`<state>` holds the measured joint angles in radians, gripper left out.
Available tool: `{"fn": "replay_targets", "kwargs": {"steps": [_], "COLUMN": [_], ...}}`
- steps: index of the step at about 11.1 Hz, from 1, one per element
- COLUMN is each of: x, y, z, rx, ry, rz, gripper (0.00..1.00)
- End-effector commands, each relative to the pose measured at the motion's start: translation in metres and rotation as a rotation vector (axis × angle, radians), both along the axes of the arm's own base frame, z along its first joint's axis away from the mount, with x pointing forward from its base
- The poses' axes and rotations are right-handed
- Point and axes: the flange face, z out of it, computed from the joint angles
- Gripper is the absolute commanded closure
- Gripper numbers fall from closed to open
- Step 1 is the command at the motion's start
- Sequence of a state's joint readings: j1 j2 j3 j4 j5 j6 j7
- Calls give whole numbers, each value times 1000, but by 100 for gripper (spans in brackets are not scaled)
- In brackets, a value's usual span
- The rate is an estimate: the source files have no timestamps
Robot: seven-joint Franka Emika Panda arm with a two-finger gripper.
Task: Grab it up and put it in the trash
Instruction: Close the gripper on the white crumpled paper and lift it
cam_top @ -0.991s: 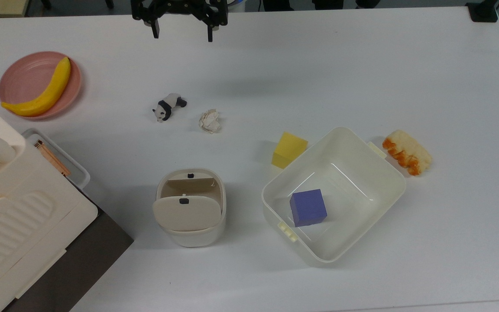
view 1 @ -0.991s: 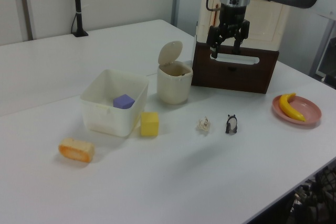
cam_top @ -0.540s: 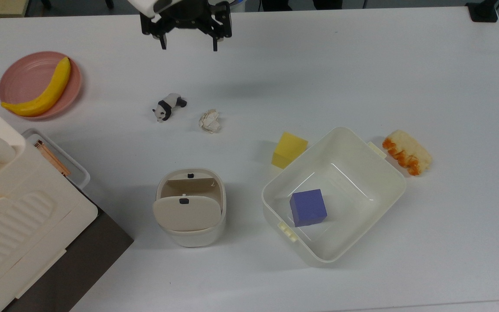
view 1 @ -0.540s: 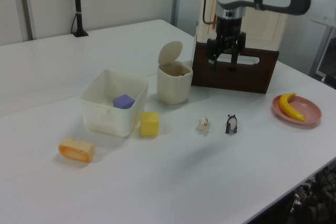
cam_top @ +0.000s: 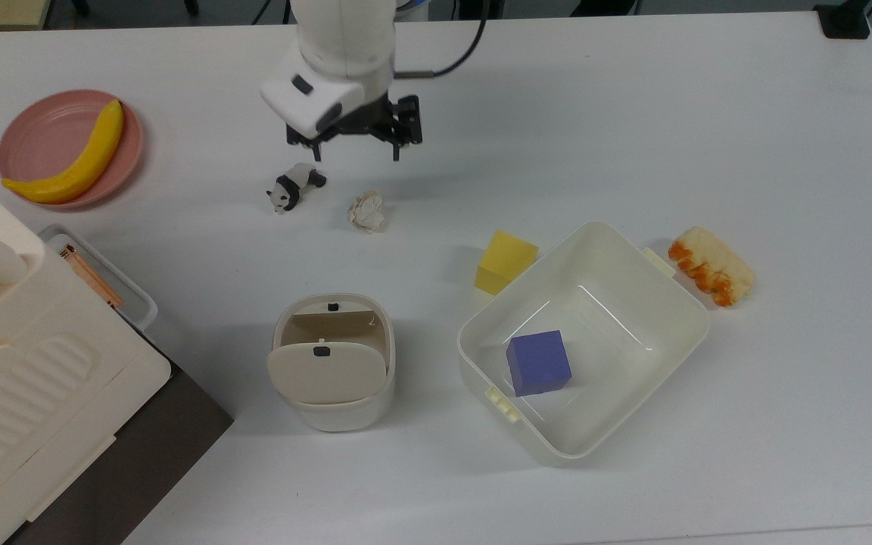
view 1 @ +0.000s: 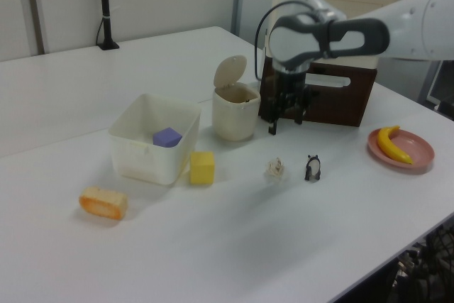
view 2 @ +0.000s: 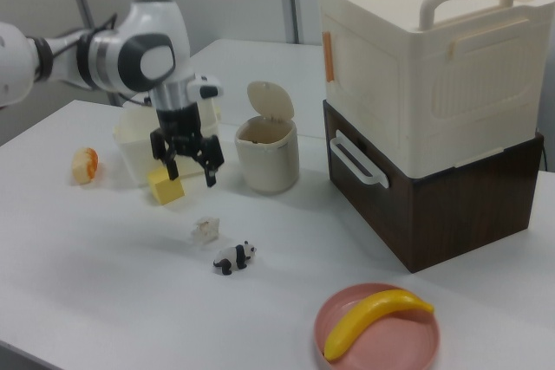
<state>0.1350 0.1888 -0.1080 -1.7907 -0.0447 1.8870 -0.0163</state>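
Observation:
The crumpled off-white paper ball [cam_top: 367, 211] [view 1: 275, 169] [view 2: 205, 229] lies on the white table beside a black-and-white panda figurine [cam_top: 294, 186]. My gripper [cam_top: 356, 155] [view 1: 286, 124] [view 2: 189, 175] hangs open in the air, fingers pointing down, a little above the ball and slightly toward the top view's upper edge. Nothing is between the fingers. The cream trash bin [cam_top: 332, 409] [view 1: 235, 113] [view 2: 267, 152] stands with its flap lid tipped up, below the ball in the top view.
A white tub [cam_top: 583, 227] holds a blue cube [cam_top: 538, 362], with a yellow cube [cam_top: 506, 262] against its wall and a bread piece [cam_top: 711, 266] beyond. A pink plate [cam_top: 42, 136] carries a banana [cam_top: 73, 163]. Cream boxes [view 2: 425, 67] are stacked on a brown one.
The arm has come almost straight down, bringing the open gripper close over the paper ball and the panda. Nothing on the table has moved.

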Motion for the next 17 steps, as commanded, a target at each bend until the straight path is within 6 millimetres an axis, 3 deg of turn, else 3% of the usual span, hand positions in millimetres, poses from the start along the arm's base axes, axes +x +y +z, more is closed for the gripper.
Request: {"fn": "replay_targets", "kwargs": {"steps": [1, 5, 6, 8, 11, 14, 17], "x": [-3, 7, 8, 14, 25, 35, 62], "y": [7, 6, 6, 7, 5, 3, 4], "z": [-54, -113, -126, -131, -113, -68, -12], "rx": [13, -2, -11, -10, -7, -1, 1], "ry": [35, 91, 105, 77, 36, -29, -162], "rz": [12, 11, 16, 6, -34, -40, -46], "gripper": [0, 0, 6, 47, 87, 90, 89]}}
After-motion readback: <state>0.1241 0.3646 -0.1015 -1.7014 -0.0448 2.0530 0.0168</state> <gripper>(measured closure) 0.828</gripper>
